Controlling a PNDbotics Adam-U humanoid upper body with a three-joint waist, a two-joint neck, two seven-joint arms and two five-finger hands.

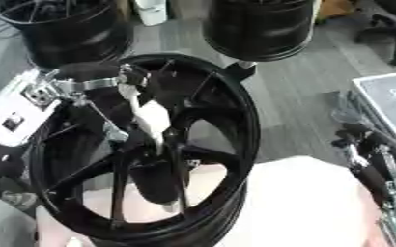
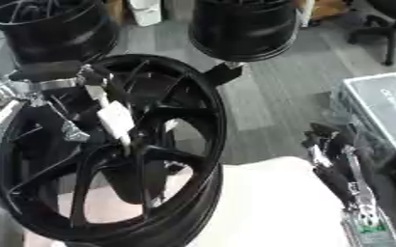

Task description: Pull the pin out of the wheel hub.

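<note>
A: Where does the job stand?

B: The black wheel hub (image 1: 142,154) lies flat, face up, on the pale worktop (image 1: 311,202). The left hand (image 1: 147,120) reaches in from ten o'clock, its dark and metal fingers (image 1: 150,116) pointing right, nearly level. I judge this the reach-and-grip step.

A: Is the pin out?

B: I can't make out the pin itself; it is presumably still at the centre, near five o'clock of the fingertips. Whether the fingers are clenched on anything, I cannot tell.

A: And the right hand (image 2: 332,154)?

B: Idle at three o'clock, well apart; its fingers are unclear too.

A: Next?

B: Close on the pin, then draw straight outward along its axis.
</note>
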